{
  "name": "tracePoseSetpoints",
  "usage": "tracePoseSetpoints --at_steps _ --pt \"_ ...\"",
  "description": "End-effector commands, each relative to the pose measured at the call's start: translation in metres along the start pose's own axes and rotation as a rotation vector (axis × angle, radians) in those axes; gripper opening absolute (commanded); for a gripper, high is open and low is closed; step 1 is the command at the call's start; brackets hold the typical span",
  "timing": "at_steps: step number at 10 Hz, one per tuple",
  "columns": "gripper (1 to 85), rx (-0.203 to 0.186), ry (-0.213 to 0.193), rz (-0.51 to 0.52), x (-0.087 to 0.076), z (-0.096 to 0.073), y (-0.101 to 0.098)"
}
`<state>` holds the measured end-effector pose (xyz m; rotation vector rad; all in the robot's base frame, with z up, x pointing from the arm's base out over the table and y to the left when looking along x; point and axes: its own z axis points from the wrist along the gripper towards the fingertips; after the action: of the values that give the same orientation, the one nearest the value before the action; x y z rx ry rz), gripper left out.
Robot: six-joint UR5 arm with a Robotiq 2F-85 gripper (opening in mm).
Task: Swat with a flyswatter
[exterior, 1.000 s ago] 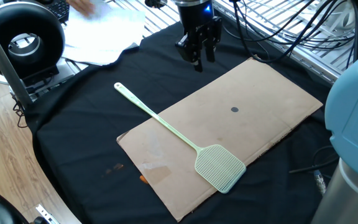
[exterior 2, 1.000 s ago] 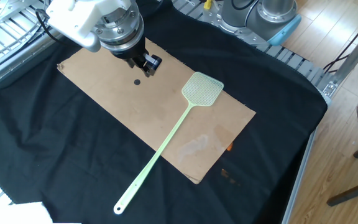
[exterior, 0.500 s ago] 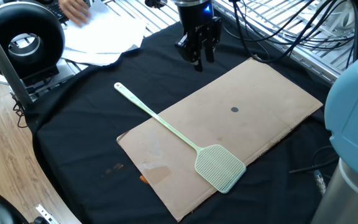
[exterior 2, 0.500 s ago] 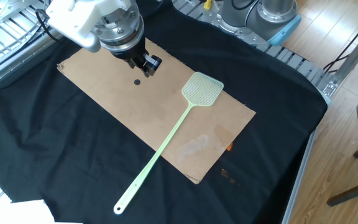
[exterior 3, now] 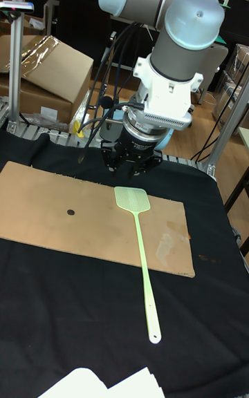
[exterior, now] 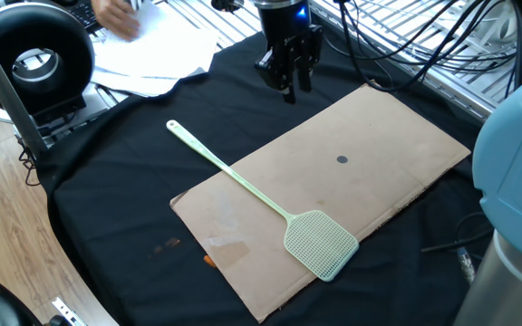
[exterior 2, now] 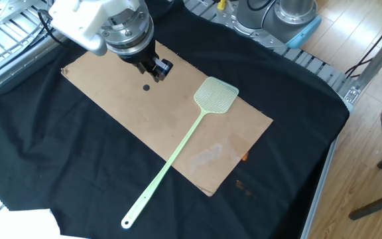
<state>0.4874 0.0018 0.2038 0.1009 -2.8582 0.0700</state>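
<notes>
The pale mint-green flyswatter (exterior: pixel 320 244) lies flat and untouched. Its mesh head rests on the brown cardboard sheet (exterior: pixel 379 145), and its long handle runs off onto the black cloth. The flyswatter (exterior 2: pixel 215 97) shows the same way in the other fixed view and the flyswatter (exterior 3: pixel 131 200) in the tall view. My gripper (exterior: pixel 295 90) hangs in the air near the cardboard's far end, well away from the handle. Its fingers point down, stand about half open and hold nothing. The gripper (exterior 2: pixel 158 68) appears close to a small black dot (exterior 2: pixel 146 87) on the cardboard, and the gripper (exterior 3: pixel 131 171) hangs just behind the mesh head.
Black cloth (exterior: pixel 125 181) covers the table. White papers (exterior: pixel 152 54) with a person's hand (exterior: pixel 116 16) over them lie at the back left, beside a round black device (exterior: pixel 34 59). Cables (exterior: pixel 424 45) run along the back, and the arm's pale blue base (exterior: pixel 515 172) stands at the right.
The arm and the flyswatter have stayed still. Only the person's hand over the white papers has shifted a little.
</notes>
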Motion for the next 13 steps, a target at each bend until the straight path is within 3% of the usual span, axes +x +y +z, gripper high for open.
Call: tracePoseSetpoints --at_steps 1,3,4,5,6,8,9,10,11,13 --pt "37.3 -0.034 -0.004 0.013 0.0 -0.003 0.007" --pt "27.7 -0.131 -0.008 0.063 -0.003 -0.005 0.033" --pt "14.0 -0.161 -0.023 0.063 -0.007 -0.007 0.04" --pt "11.3 -0.182 -0.149 0.035 -0.039 -0.013 0.045" --pt "5.0 -0.203 -0.196 0.046 -0.049 -0.021 0.05" --pt "4.0 -0.155 -0.237 0.021 -0.058 -0.023 0.039" --pt "23.7 -0.168 -0.255 -0.036 -0.061 -0.024 0.046" --pt "35.7 -0.159 -0.294 -0.064 -0.071 -0.023 0.048" --pt "49.3 -0.188 -0.322 -0.091 -0.078 -0.023 0.061" --pt "55.7 -0.183 -0.393 -0.11 -0.1 -0.017 0.068"
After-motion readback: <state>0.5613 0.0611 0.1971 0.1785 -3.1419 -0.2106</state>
